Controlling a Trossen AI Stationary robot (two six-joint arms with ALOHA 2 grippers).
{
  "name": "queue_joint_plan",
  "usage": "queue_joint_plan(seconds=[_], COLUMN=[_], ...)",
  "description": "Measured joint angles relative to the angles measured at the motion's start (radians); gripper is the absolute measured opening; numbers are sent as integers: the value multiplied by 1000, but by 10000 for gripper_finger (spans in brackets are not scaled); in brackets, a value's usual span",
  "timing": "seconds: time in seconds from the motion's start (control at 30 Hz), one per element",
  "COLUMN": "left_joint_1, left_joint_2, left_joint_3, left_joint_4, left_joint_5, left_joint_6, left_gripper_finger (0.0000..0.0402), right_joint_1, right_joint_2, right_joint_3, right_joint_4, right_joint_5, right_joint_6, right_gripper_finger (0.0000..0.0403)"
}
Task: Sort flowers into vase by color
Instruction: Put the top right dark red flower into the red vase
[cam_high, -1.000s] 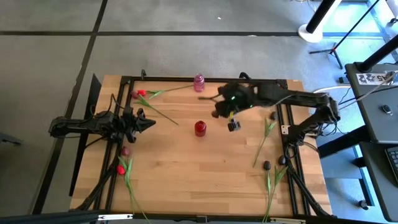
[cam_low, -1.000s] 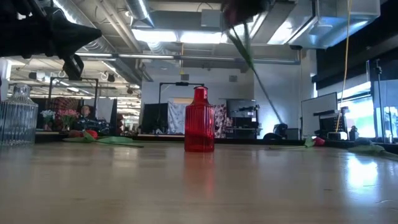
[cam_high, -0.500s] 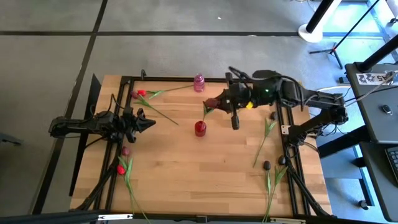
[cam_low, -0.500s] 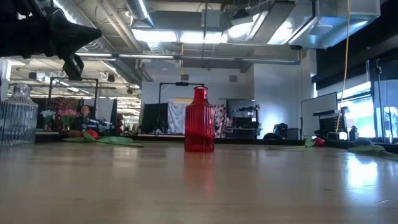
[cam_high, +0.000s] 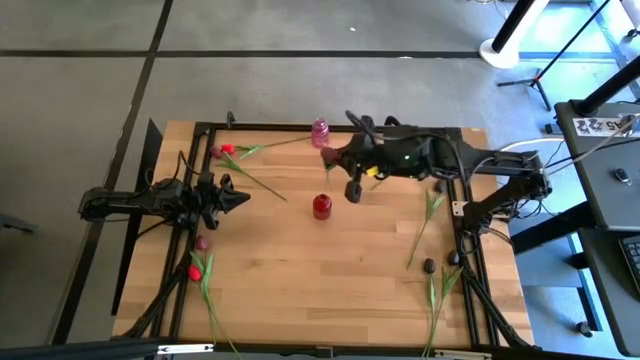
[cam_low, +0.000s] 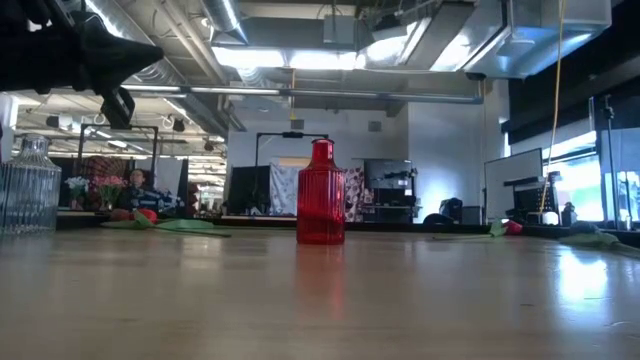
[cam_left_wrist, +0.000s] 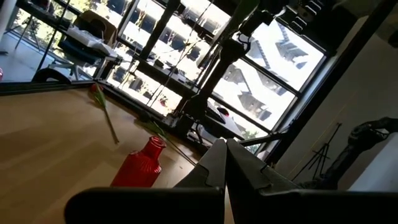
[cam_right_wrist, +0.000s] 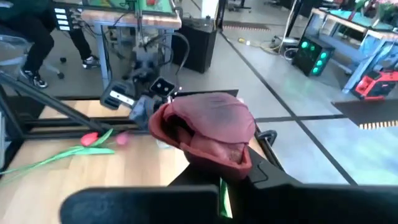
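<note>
Two arms up: right hand (cam_high: 335, 160) above the bench (cam_high: 300, 270) between pink vase (cam_high: 320, 131) and red vase (cam_high: 321, 206), clamped on a maroon tulip (cam_right_wrist: 208, 134). Left hand (cam_high: 240, 198) idle at left side, fingers together. Other tulips lie scattered on bench.

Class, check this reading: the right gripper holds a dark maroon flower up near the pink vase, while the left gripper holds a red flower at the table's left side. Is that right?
Not quite. The left gripper holds nothing: the left wrist view shows its fingers shut together with no flower between them. The rest stands: in the high view the right gripper holds a dark maroon flower near the pink vase.
</note>
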Motion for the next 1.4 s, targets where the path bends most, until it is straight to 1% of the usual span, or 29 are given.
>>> queue_joint_plan(seconds=[0.33,0.47,0.63,0.8,0.87,1.0,1.07,1.13,1.33,1.4], left_joint_1=[0,0,0,0,0,0,0,0,0,0], left_joint_2=[0,0,0,0,0,0,0,0,0,0], left_joint_3=[0,0,0,0,0,0,0,0,0,0], left_joint_4=[1,0,0,3,-1,-1,2,0,0,0], left_joint_5=[0,0,0,0,0,0,0,1,0,0], left_joint_6=[0,0,0,0,0,0,0,0,0,0], left_gripper_finger=[0,0,0,0,0,0,0,0,0,0], right_joint_1=[1,1,1,2,2,2,1,2,2,2], right_joint_2=[12,17,37,68,83,97,100,101,90,69], right_joint_3=[1,1,1,-1,2,0,1,0,-1,-1], right_joint_4=[-6,-4,-12,-61,-55,-121,-163,-207,-347,-350], right_joint_5=[9,41,40,24,24,25,28,18,-36,-68], right_joint_6=[3,1,5,39,49,77,114,151,304,326], right_gripper_finger=[3,4,4,4,5,13,28,53,160,197])
